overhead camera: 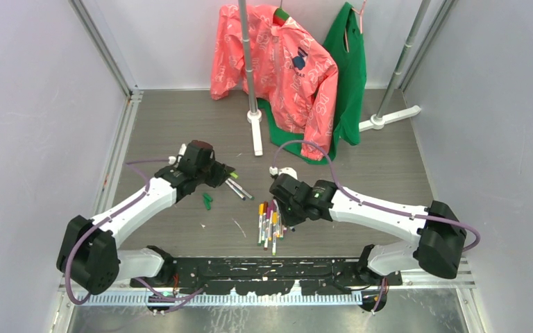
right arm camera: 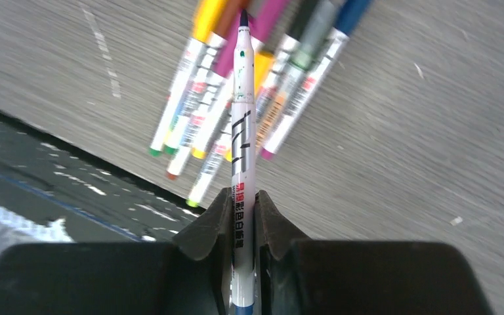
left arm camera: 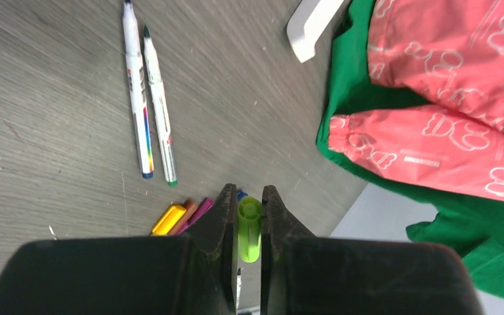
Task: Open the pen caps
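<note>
Grey bench (overhead camera: 361, 180), pens (overhead camera: 269, 223) heaped at 6 o'clock; left fingers (left arm camera: 220, 216) pinch a lime cap (left arm camera: 249, 223), right fingers (right arm camera: 213, 223) clamp a bare-tipped pen (right arm camera: 243, 131), one half per arm, I guess.

Only the round end of the lime-green plastic cap (left arm camera: 249, 223) shows in the left gripper (left arm camera: 249, 193); the rest is hidden between its jaws. The white-barrelled pen (right arm camera: 243, 131) clamped in the right gripper (right arm camera: 243, 195) is cut off at the bottom edge. Beyond it, the heap of white marker pens (right arm camera: 200, 125) lies blurred, coloured caps cropped at the top.
</note>
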Controlling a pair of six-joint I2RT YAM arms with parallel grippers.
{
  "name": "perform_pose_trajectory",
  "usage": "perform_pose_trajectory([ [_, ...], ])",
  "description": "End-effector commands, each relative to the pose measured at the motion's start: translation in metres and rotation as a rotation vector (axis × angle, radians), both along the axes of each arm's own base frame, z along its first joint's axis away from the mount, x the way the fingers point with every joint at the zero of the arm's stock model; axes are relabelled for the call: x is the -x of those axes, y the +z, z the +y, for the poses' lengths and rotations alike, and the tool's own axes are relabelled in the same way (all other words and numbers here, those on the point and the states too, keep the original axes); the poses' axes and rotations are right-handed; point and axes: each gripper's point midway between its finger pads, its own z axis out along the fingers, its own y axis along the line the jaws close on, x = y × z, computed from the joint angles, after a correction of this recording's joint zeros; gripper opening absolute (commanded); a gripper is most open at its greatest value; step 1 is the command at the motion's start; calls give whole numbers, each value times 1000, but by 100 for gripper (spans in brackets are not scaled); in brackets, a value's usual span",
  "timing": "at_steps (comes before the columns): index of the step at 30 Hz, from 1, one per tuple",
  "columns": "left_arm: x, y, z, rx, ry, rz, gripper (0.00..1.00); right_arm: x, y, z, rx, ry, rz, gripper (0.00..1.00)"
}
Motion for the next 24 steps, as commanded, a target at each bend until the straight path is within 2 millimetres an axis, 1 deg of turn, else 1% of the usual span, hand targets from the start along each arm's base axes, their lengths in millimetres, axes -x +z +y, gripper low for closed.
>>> perform_pose_trajectory([
  [1, -19, 15, 25, -16, 122, -76, 0, -2, 4, -18, 48, -4, -37, 1],
  [2, -22, 11, 27, -19, 112, -77, 0, -2, 6, -13, 27, 7, -39, 1],
  [5, -16, 7, 32, -111, 17, -62, 0, -8, 15, 0, 7, 40, -44, 1],
  [7, -6, 3, 41, -210, -41, -41, 0, -16, 18, 10, 4, 73, -64, 1],
  [10, 15, -7, 59, -323, -95, 7, 0, -33, 16, 27, 21, 100, -66, 1],
  [15, 47, -21, 95, -467, -94, 51, 0, -64, 9, 61, 41, 134, -81, 1],
  [17, 57, -27, 106, -504, -81, 79, 0, -77, 2, 72, 58, 143, -82, 1],
  [18, 61, -30, 110, -516, -75, 92, 0, -86, 2, 80, 52, 142, -87, 1],
  [21, 70, -39, 117, -534, -60, 126, 0, -106, -10, 94, 58, 140, -73, 1],
  [22, 72, -41, 119, -537, -58, 137, 0, -112, -18, 97, 72, 139, -67, 1],
  [24, 74, -45, 120, -541, -57, 147, 1, -122, -23, 102, 77, 134, -64, 1],
])
